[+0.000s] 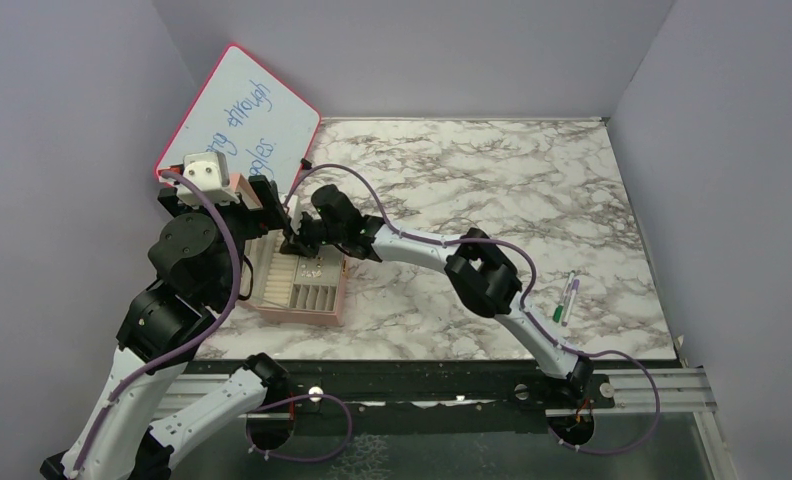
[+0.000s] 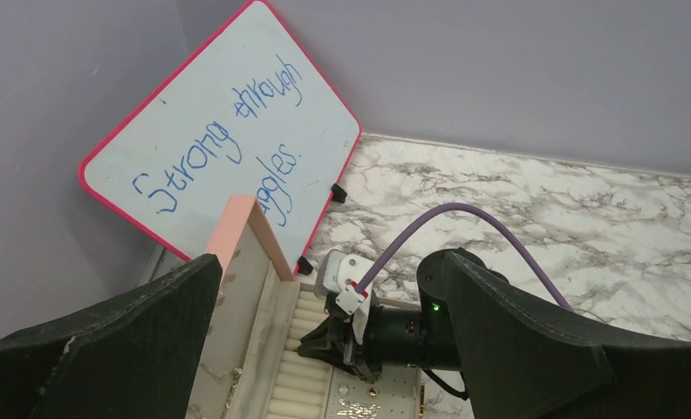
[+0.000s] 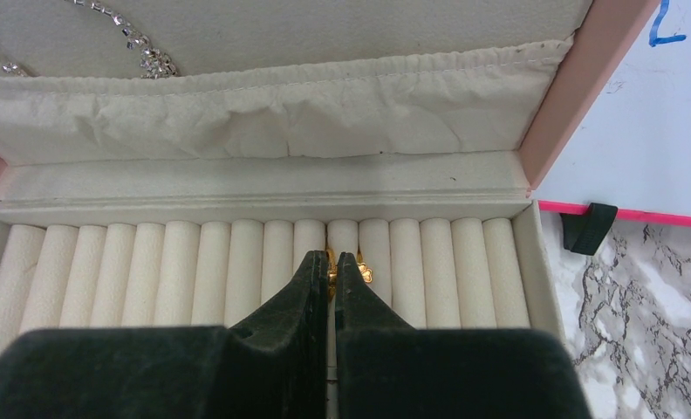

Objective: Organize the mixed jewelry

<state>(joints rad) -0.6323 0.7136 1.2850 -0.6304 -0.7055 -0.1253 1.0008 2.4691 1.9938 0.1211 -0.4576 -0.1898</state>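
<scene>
Showing the right arm [image 1: 422,250] reached leftward across the marbled desk [image 1: 492,180] into an open pink box [image 1: 317,318] that stands at the desk's near-left corner. In the right wrist view the right jaws are closed together on a small gold piece [image 3: 364,271], which shows in the narrow gap at their tips and juts out just to the right of them. The piece sits at the groove between two cream rolls [image 3: 176,271], a little right of the middle of the row; whether it is seated in that groove cannot be told. Behind the rolls the raised lid [image 2: 237,227] carries a gathered cream pocket [image 3: 281,113], and a strand of clear stones [image 3: 141,48] lies against the lining above it. More loose gold pieces [image 1: 312,268] lie in a compartment nearer the box's front, beside a set of narrow dividers [image 1: 310,297]. The left jaws stand wide apart and hold nothing; in the left wrist view they hang above the box on either side of the lid's edge and the right wrist. A red-framed whiteboard [image 1: 242,110] with blue handwriting leans against the left wall just behind the box. A green-and-white pen [image 1: 567,298] lies on the desk well apart, to the right.
</scene>
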